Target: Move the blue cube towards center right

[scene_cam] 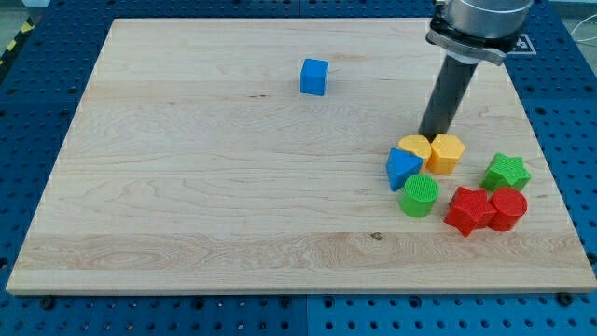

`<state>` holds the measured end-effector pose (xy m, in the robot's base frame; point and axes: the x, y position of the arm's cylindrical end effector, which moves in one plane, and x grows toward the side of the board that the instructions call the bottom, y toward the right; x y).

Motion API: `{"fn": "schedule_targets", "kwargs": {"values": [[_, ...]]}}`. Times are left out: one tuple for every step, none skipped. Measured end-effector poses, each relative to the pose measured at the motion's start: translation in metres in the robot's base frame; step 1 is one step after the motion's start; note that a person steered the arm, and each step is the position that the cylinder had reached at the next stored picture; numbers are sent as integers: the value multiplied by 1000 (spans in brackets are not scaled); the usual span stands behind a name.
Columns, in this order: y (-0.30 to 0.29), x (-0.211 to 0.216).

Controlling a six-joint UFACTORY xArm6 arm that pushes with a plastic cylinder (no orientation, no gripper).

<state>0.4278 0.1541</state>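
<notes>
Nearest the view's bottom, bare pale wood of the table (205, 243), a square board laid over a blue perforated base (28, 103). Further up, at the view's right, a tight cluster of blocks: red star (468, 210) touching red cylinder (508, 208), green cylinder (420, 195) just to their left, green star (506, 172) at the cluster's right edge. Behind these, blue triangular block (402, 168) pressed against yellow heart-shaped block (414, 147) and yellow hexagonal block (447, 153), the two yellows side by side and touching.

Just beyond the yellow pair, my tip (434, 134), the lower end of a dark straight rod descending from a grey collar at the view's top right; tip down at the table, close behind the yellow heart-shaped block, contact impossible to confirm. No pincer on this arm, only the rod, so nothing to open or close.

Farthest back, the blue cube (314, 77), alone in the upper middle of the table, well apart from the cluster and well to the left of my tip. Bright, even blue, crisp edges, top face slightly lighter than the sides, turned a little so that a corner faces the view's bottom.

No legible brand, label or writing anywhere; yellow and black striping barely visible at the view's top left corner.
</notes>
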Motion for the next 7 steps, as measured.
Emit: {"fn": "schedule_targets", "kwargs": {"values": [[-30, -26], [-95, -41], [-158, -53], [-200, -80], [-211, -99], [-185, -100], [-158, -105]]}}
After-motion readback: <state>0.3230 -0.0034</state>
